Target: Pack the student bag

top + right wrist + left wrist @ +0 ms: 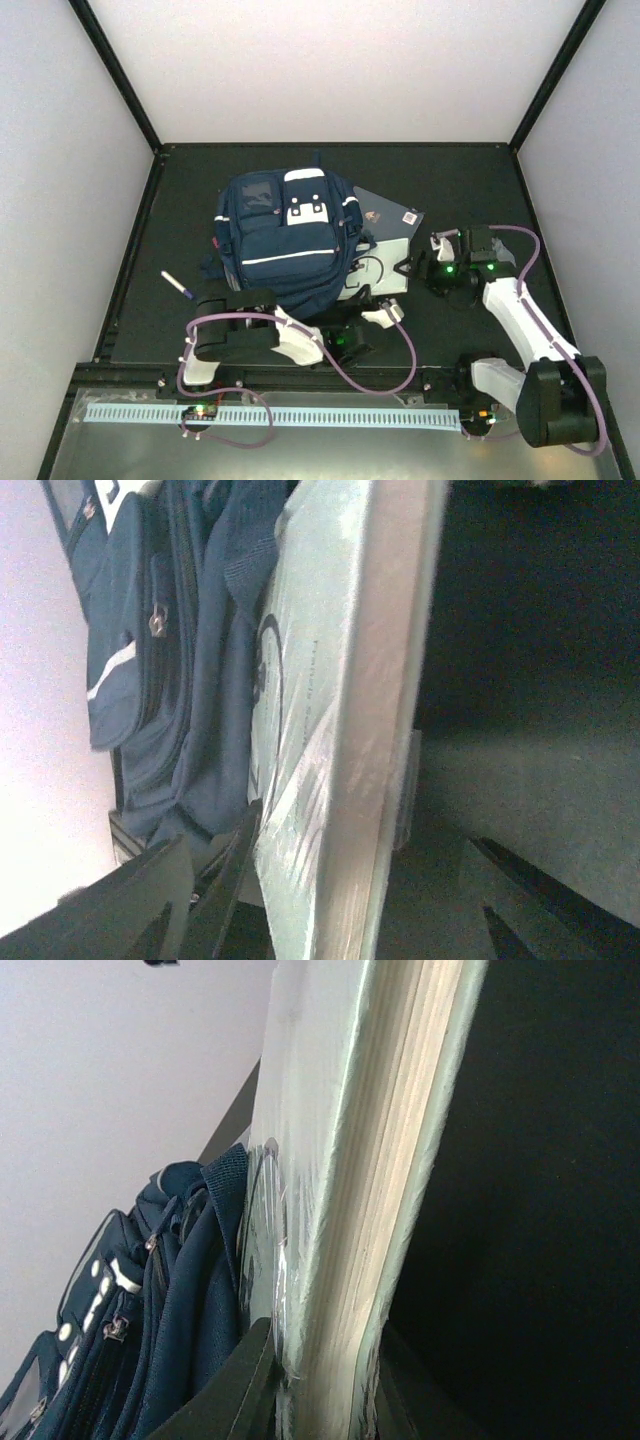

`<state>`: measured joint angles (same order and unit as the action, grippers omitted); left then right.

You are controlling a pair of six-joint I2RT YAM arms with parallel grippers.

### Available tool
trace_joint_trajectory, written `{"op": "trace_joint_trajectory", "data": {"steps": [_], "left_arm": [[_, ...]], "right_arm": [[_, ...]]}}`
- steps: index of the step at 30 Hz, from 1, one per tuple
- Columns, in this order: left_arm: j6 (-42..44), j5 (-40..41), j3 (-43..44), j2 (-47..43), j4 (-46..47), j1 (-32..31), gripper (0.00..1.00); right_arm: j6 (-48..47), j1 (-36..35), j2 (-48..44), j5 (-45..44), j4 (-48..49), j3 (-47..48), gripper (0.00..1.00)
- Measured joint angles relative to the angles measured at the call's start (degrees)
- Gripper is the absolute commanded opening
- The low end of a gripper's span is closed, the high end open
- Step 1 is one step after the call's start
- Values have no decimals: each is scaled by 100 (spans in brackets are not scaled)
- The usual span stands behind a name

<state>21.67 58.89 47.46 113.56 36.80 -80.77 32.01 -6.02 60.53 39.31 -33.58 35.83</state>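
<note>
The student bag (285,240), navy with thin white stripes, lies in the middle of the black table, its top toward the back wall. A pale green book (388,258) in clear wrap lies against its right side, one edge tucked under the fabric. My left gripper (385,312) is at the book's near edge. In the left wrist view this gripper (320,1360) is shut on the book (360,1160), with the bag (170,1340) just beyond. My right gripper (415,265) stands open at the book's right edge. Its wrist view shows the gripper (330,890) spread wide around the book (330,680), beside the bag (150,630).
A dark grey notebook (385,212) with a small sticker lies behind the green book, by the bag's top right. A white pen with a dark tip (177,285) lies left of the bag. White walls enclose the table; a perforated white strip (270,415) runs along the near edge.
</note>
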Motion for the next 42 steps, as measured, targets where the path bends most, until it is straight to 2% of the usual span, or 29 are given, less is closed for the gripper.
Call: {"op": "trace_joint_trajectory", "data": {"steps": [6, 8, 13, 14, 16, 18, 19, 21, 28, 33, 38, 42], "left_arm": [[-92, 2, 0, -44, -35, -20, 2], [-92, 7, 0, -44, -42, -24, 2], [-136, 20, 0, -52, -39, -26, 14], [-157, 20, 0, -70, -48, -26, 19], [-249, 15, -2, -98, -83, -28, 38], [-420, -125, -11, -142, -153, -28, 65], [-492, -249, -11, -170, -168, -35, 75], [-734, -564, 4, -343, -407, -122, 84], [-1591, -1676, 90, -1812, -1886, -448, 88], [-1843, -2149, 149, -3071, -3169, -304, 89], [-1884, -3150, 157, -4148, -4638, 695, 89], [-1757, -4061, 157, -4638, -5429, 1716, 82]], "right_arm": [[24, 0, 409, 533, 485, -90, 46], [33, 0, 577, 678, 623, -138, 43], [94, 0, 704, 881, 846, -260, 24], [107, 0, 710, 922, 879, -278, 21], [267, 13, 723, 1075, 918, -278, 17], [262, 11, 723, 1117, 925, -278, 14], [243, 11, 723, 1108, 925, -278, 11], [236, 11, 708, 1082, 922, -275, 7], [131, -7, 490, 776, 616, -79, 6], [107, -4, 201, 450, 310, 76, 6], [46, -4, 140, 365, 149, 133, 6], [13, -4, 138, 361, 122, 144, 6]]}}
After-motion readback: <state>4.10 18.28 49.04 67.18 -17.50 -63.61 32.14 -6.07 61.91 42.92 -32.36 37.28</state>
